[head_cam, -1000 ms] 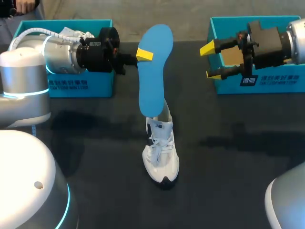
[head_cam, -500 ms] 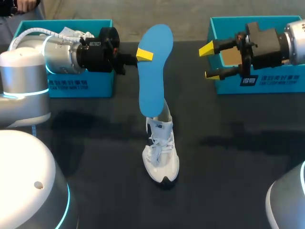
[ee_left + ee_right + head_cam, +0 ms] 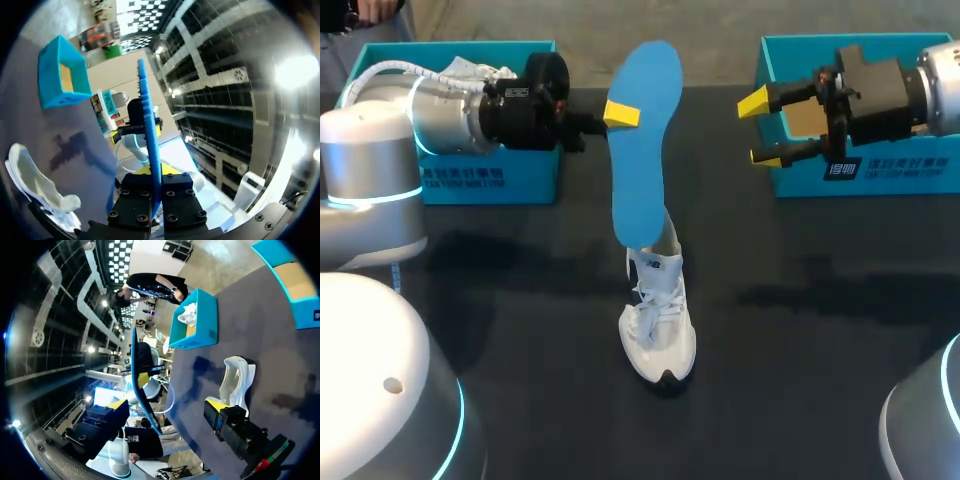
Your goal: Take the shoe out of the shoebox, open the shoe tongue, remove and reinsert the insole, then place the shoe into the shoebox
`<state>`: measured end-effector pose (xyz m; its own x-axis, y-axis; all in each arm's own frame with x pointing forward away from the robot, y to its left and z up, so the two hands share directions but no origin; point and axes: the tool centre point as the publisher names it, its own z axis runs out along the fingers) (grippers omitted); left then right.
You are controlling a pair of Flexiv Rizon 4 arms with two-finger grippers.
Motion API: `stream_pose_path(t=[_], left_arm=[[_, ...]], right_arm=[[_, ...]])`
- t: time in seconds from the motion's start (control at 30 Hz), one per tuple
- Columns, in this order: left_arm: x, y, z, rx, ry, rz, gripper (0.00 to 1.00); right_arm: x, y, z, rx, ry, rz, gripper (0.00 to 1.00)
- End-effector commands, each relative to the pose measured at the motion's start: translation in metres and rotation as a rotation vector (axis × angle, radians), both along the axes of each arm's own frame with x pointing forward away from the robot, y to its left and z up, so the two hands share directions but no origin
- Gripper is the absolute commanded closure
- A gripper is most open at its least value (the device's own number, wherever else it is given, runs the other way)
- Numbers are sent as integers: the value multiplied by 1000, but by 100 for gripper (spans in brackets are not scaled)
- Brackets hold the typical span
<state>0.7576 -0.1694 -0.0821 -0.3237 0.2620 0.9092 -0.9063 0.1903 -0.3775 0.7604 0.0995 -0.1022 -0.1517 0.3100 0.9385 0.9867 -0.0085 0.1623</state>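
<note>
Count on the table [image 3: 520,300]: one white shoe [image 3: 658,320], one blue insole [image 3: 645,150], two blue shoeboxes. My left gripper [image 3: 620,113] is clamped on the insole's edge and holds it roughly level. The insole is well clear of the shoe's opening. The shoe stands mid-table, between the left shoebox [image 3: 460,185] and the right shoebox [image 3: 880,180]. My right gripper [image 3: 760,128] hovers by the right shoebox, fingers apart, holding nothing.

White shoe [image 3: 239,381] on table [image 3: 280,340] — blue insole [image 3: 148,405] aloft.
</note>
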Motion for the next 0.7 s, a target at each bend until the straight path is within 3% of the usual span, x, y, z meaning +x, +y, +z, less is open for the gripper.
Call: stream_pose_path(t=[0.03, 0.17, 0.37, 0.47, 0.7], left_arm=[[3, 9, 0, 13, -215, 47, 100], [8, 15, -2, 57, -444, 82, 100], [7, 16, 11, -75, -659, 168, 100], [7, 13, 11, -22, -886, 216, 100], [7, 13, 11, -22, -886, 216, 100]], right_arm=[[2, 2, 0, -2, 1, 2, 0], [2, 2, 0, -2, 1, 2, 0], [2, 2, 0, -2, 1, 2, 0], [2, 2, 0, -2, 1, 2, 0], [2, 2, 0, -2, 1, 2, 0]])
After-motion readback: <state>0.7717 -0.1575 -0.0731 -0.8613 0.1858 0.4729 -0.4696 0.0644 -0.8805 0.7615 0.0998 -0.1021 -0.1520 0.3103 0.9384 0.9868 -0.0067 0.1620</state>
